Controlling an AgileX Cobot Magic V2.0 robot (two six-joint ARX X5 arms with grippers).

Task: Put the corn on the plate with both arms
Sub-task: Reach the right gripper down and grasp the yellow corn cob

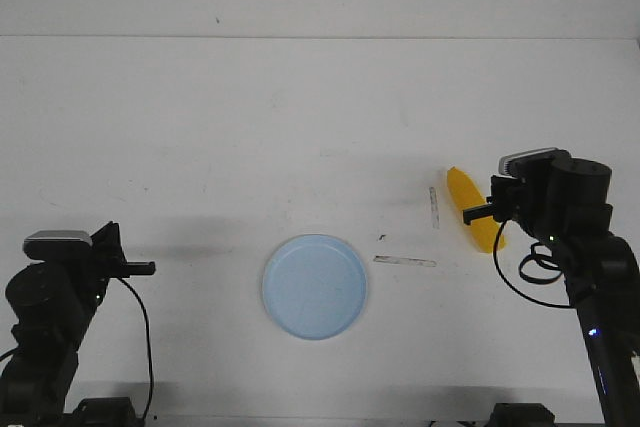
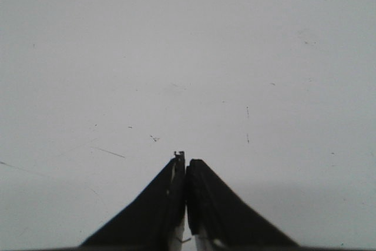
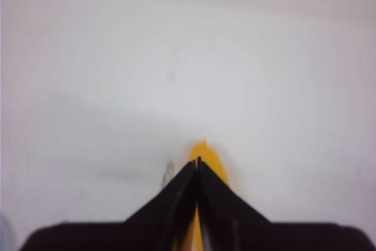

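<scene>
One bright yellow, smooth tapered corn cob (image 1: 468, 202) lies right of the pale blue round plastic plate (image 1: 315, 286), long axis running near-to-far, directly beneath my right pincer (image 1: 472, 213), pressed closed and empty. Left pincer (image 1: 148, 268), likewise closed, sits well apart.

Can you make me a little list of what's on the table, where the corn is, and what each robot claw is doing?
corn: yellow corn lying on the table, right of the plate, partly hidden by the right arm
plate: pale blue plate, nothing on it
grey strips: two thin strips between plate and corn
left claw: left claw shut, over bare table
right claw: right claw shut, above the corn, not gripping it
</scene>
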